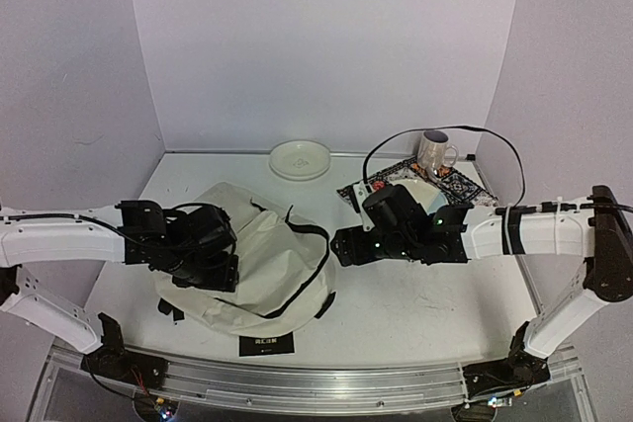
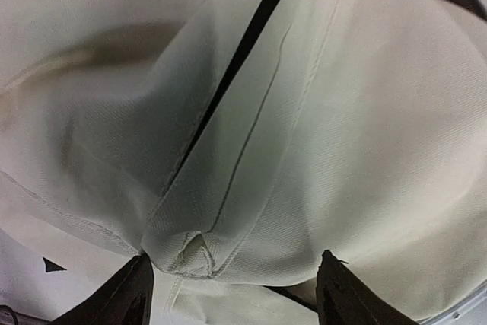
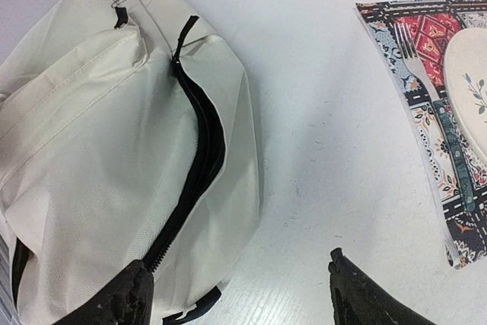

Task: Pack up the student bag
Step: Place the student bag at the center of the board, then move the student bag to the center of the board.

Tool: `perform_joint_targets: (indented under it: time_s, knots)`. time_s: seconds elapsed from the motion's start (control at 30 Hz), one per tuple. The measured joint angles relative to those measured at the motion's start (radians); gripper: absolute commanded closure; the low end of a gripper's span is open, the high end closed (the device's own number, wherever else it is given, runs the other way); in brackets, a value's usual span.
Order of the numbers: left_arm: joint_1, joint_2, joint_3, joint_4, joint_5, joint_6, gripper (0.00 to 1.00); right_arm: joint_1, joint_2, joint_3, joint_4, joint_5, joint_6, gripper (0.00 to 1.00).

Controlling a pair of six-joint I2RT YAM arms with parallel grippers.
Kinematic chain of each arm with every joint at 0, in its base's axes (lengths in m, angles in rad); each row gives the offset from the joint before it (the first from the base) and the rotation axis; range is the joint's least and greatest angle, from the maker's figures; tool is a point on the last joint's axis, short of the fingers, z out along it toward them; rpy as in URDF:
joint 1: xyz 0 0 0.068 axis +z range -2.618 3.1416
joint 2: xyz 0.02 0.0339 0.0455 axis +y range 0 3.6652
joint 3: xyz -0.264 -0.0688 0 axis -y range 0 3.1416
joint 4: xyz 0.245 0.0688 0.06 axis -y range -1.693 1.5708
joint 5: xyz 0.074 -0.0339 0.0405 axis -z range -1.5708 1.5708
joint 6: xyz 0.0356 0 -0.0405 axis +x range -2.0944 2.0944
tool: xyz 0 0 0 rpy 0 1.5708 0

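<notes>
Soft crumpled cream fabric bag (image 1: 272,254) with black zipper lies left-centre on smooth white surface (image 1: 425,294), left claw (image 2: 233,268) spread around a stitched fold, right claw (image 3: 236,275) spread just beside it.

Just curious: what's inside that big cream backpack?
The student bag has its zipper gaping slightly, showing only a dark slit. Fabric covers the rest, so any contents are hidden.

the left arm (image 1: 59,236) and right arm (image 1: 554,231) have white links and black wrists. a black cable (image 1: 499,137) loops at 1 o'clock, above green lights (image 1: 379,236).
</notes>
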State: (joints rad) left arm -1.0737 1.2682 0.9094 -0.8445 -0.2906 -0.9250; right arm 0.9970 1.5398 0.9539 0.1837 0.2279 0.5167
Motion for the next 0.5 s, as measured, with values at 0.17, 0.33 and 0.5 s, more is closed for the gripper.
perform_joint_targets:
  time_s: [0.17,0.33,0.5]
  knots:
    - [0.001,0.07,-0.042,0.06,0.036,-0.006,0.28,0.0,0.0,0.0,0.0,-0.001,0.0,0.21]
    - [0.018,0.197,-0.035,0.117,0.019,0.017,0.3,0.0,0.0,0.0,-0.001,-0.006,-0.001,0.21]
    - [0.103,0.296,0.024,0.158,0.01,0.086,0.31,0.0,0.0,0.0,-0.001,-0.026,-0.008,0.21]
